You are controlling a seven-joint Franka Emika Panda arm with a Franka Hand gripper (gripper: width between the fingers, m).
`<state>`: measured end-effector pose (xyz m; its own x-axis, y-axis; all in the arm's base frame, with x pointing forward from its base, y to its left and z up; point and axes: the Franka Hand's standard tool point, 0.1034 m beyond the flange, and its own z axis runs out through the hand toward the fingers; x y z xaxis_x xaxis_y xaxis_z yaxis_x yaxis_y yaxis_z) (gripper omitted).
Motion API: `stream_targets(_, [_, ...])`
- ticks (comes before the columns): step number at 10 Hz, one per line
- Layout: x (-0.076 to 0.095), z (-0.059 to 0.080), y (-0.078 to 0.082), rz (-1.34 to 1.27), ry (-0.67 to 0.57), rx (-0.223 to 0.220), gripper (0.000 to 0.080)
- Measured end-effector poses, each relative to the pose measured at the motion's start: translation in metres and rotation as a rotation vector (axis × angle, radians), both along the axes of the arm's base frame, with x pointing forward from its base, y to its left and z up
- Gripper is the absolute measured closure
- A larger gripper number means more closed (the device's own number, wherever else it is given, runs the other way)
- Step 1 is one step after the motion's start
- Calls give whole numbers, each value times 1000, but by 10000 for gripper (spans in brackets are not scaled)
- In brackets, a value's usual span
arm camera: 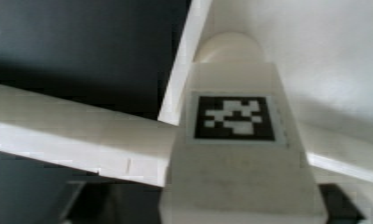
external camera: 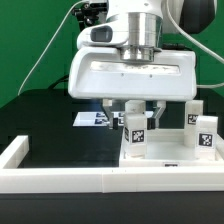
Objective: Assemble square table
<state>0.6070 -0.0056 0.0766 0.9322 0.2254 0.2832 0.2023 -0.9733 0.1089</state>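
Gripper [external camera: 134, 112] hung over a leg [external camera: 136, 128] standing on the slab [external camera: 160, 158] by the border wall [external camera: 60, 182]; jaws spread astride it, grip unclear. Best: center, squeeze squarely, twist to screw it in.

Leg [external camera: 135, 128] upright on slab [external camera: 160, 160]

black table [external camera: 40, 120]: marker board [external camera: 92, 118] behind the gripper [external camera: 135, 112], square tabletop [external camera: 160, 152] under it, border wall [external camera: 60, 180] in front.
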Motion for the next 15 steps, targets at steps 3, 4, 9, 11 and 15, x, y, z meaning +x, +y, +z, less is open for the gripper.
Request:
stream_targets(3, [0, 0, 0, -23, -1, 7, 509])
stream_targets(4, [0, 0, 0, -23, -1, 7, 509])
stream_targets(9, [0, -3, -2, -363, -32, 109, 509])
stream_targets(11, [0, -3, 4, -518, -37, 161, 509])
stream_targets(15, [-1, -4, 2, -903, -50, 281, 509])
